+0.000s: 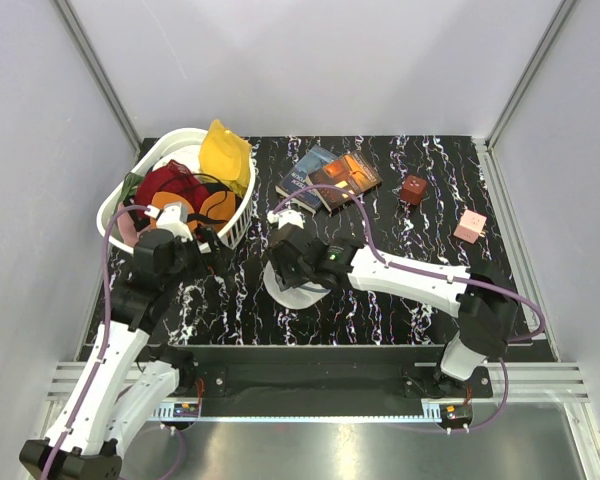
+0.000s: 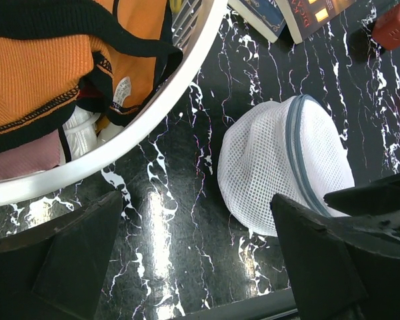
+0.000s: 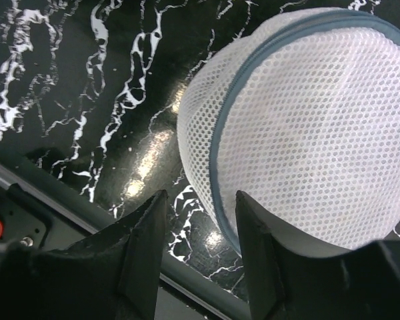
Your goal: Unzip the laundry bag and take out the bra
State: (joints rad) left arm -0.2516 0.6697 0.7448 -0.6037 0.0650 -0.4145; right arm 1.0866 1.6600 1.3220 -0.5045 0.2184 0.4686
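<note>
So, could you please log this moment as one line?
left claw open, beside basket | right claw open, at bag rim | bag: no opening seen | bra: not visible

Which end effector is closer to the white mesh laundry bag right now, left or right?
Right. The right end effector hangs directly over the laundry bag, open; the left end effector sits off to its left, beside the basket.

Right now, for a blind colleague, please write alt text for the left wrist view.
A white mesh laundry bag with a grey zip lies on the black marbled table, beyond the open left gripper. A white basket of orange and black clothes fills the upper left.
</note>
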